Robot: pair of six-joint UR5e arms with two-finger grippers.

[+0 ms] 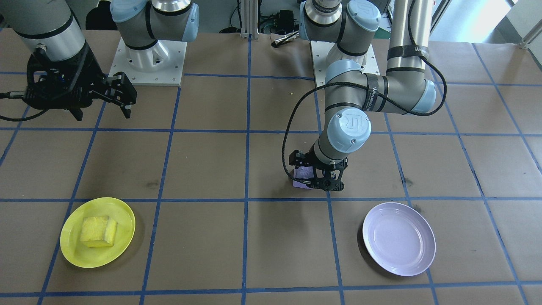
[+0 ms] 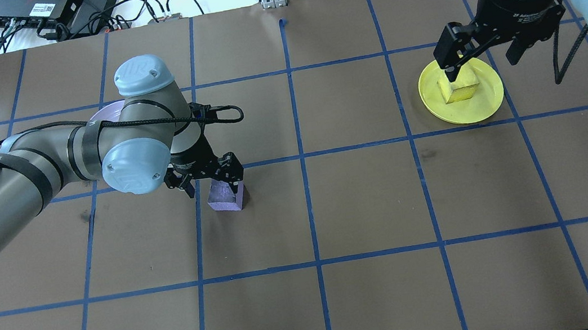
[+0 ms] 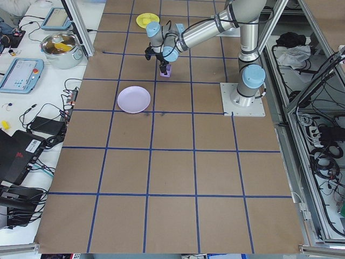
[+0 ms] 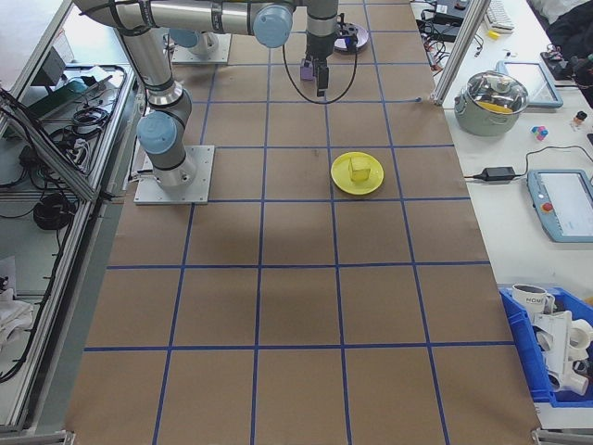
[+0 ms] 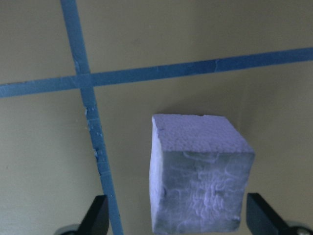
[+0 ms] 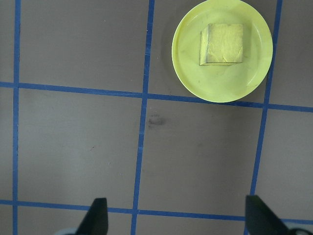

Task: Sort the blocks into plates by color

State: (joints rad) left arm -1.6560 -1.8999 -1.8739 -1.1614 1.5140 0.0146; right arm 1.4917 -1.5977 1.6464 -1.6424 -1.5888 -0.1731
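1. Done: yellow block (image 1: 98,231) lying inside yellow plate (image 1: 123,214), a little off centre, touching nothing else.
2. Not done: purple block (image 2: 226,197) on the bare bench (image 2: 367,201), just beside a blue tape line (image 2: 326,153), well apart from lavender plate (image 1: 399,239).
3. Lavender plate empty, flat on the bench, in the grid square next to the purple block's square, on the far side from the robot base.
4. Left tool (image 2: 209,180) low over the purple block, fingers spread to either side of it; in the left wrist view, fingertips (image 5: 95,218) apart at the lower corners with the block between them and gaps on both sides. Not pinching yet, by the look of it.
5. Right tool (image 1: 123,94) spread and empty, raised well clear of the yellow plate and pulled back toward the robot base; yellow plate and its block plain in the right wrist view, far below.
6. Judged step in hand: lowering around the purple block before lifting it.
7. Left to do, judged: pinch the purple block, carry it across the tape line to the lavender plate, set it down inside the rim, let go.
8. Roughly half finished: one colour sorted, one pending.
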